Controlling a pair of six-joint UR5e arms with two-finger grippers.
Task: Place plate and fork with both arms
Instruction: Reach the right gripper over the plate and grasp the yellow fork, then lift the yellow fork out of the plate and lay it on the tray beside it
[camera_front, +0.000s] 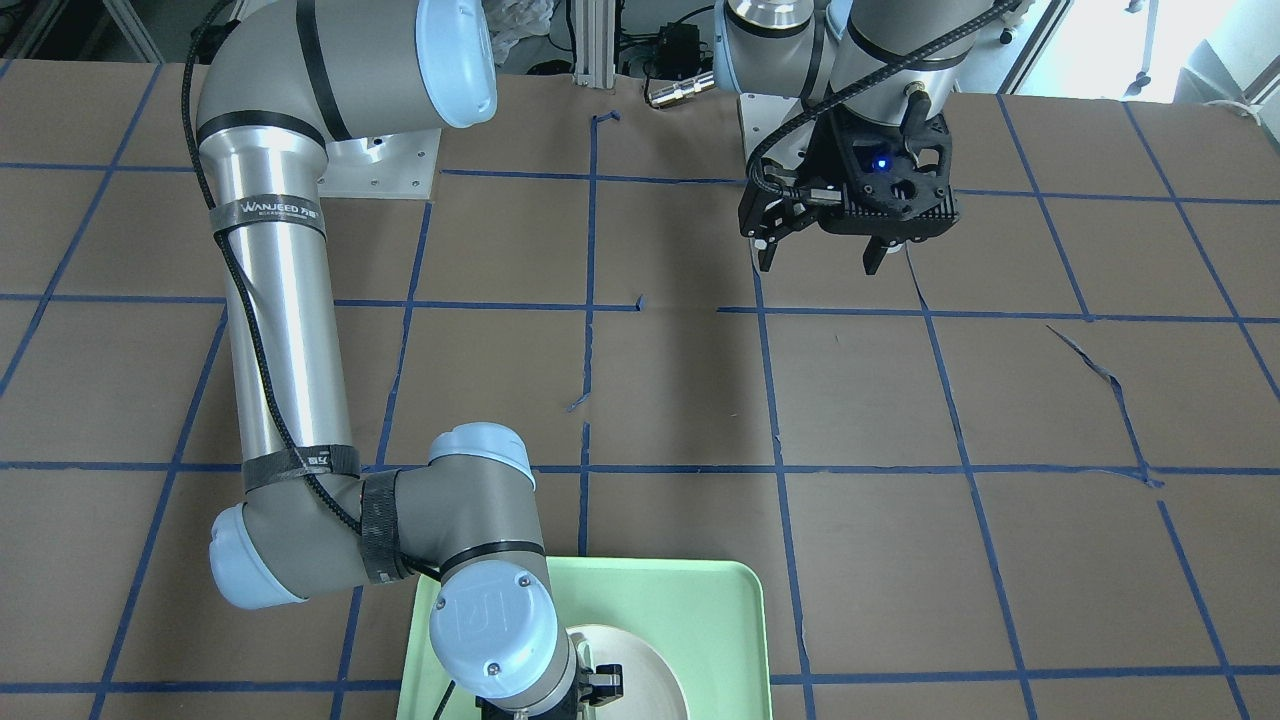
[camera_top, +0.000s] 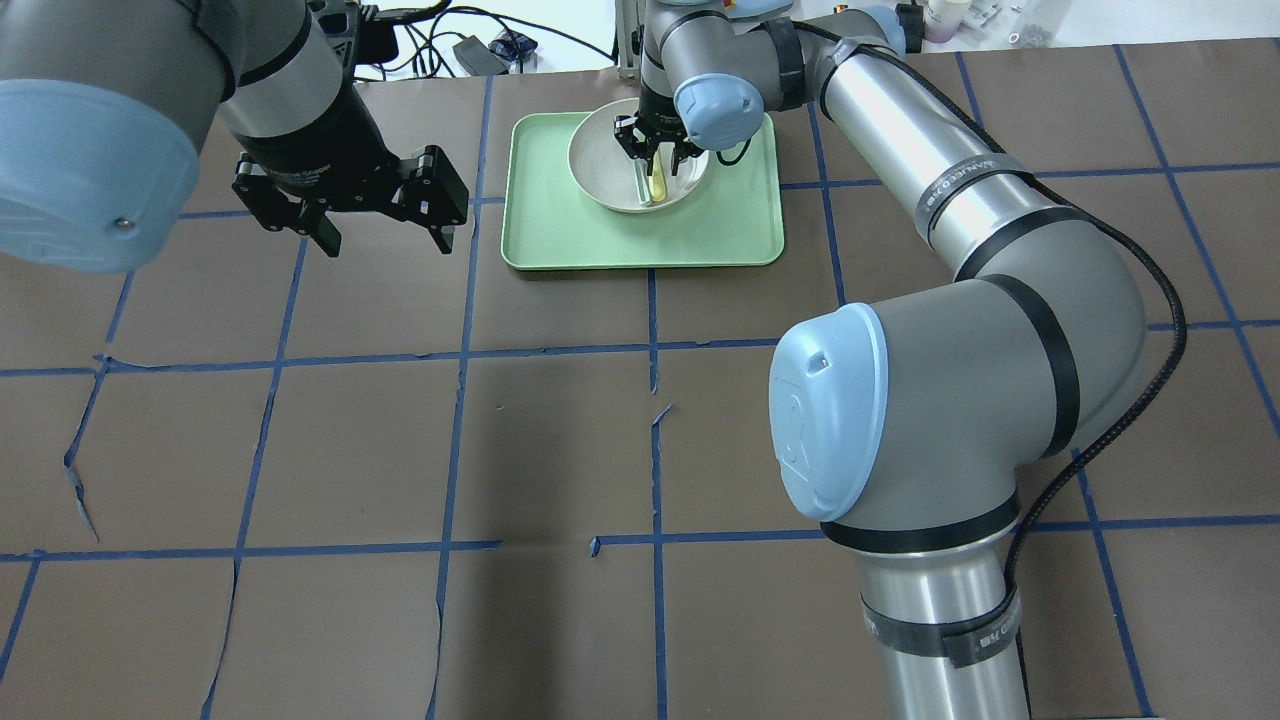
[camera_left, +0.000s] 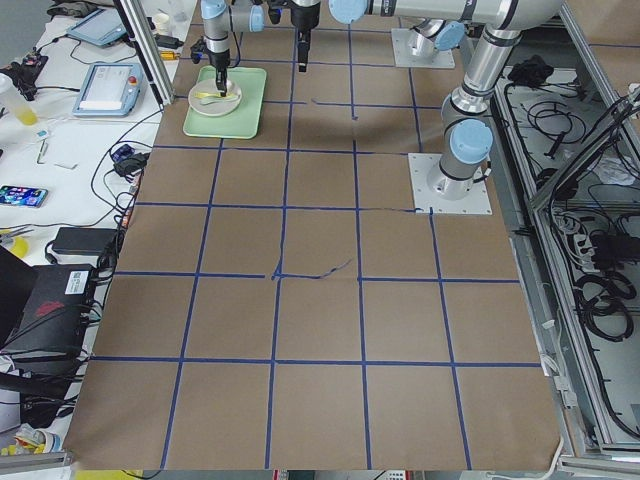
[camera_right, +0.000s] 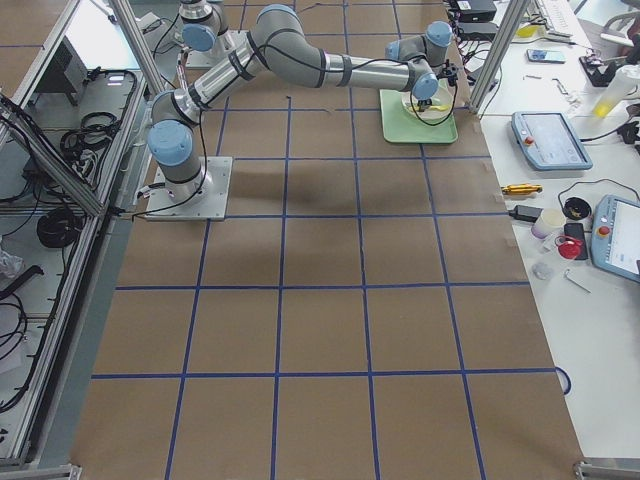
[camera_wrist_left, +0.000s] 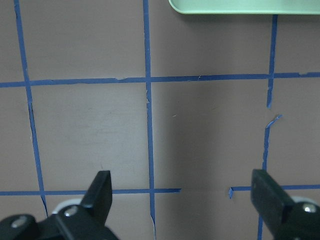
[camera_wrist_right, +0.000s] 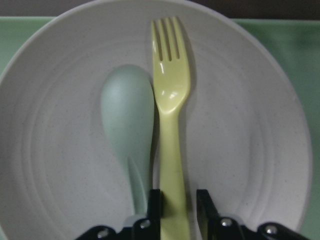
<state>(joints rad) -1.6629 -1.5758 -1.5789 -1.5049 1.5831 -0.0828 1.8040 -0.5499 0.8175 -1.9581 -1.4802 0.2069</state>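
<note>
Right wrist-mounted view: the right end effector (camera_wrist_right: 177, 206) is set narrow, its two fingers astride the handle of the yellow fork (camera_wrist_right: 172, 120). A thin dark gap shows on one side, so whether the pads already press cannot be told. The fork lies in the white plate (camera_wrist_right: 250, 150), its long axis running straight away from the end effector with the tines at the far end. It is parallel to the grey-green spoon (camera_wrist_right: 127, 117), which lies just beside it. Overhead view: the plate rests in the light green tray (camera_top: 560, 235) at the far side of the bench (camera_top: 400, 450). The left end effector (camera_top: 383, 238) hangs wide and empty above bare bench beside the tray. The right arm is plainly nearer the fork, and closing across the handle's width appears to be the step in hand.
</note>
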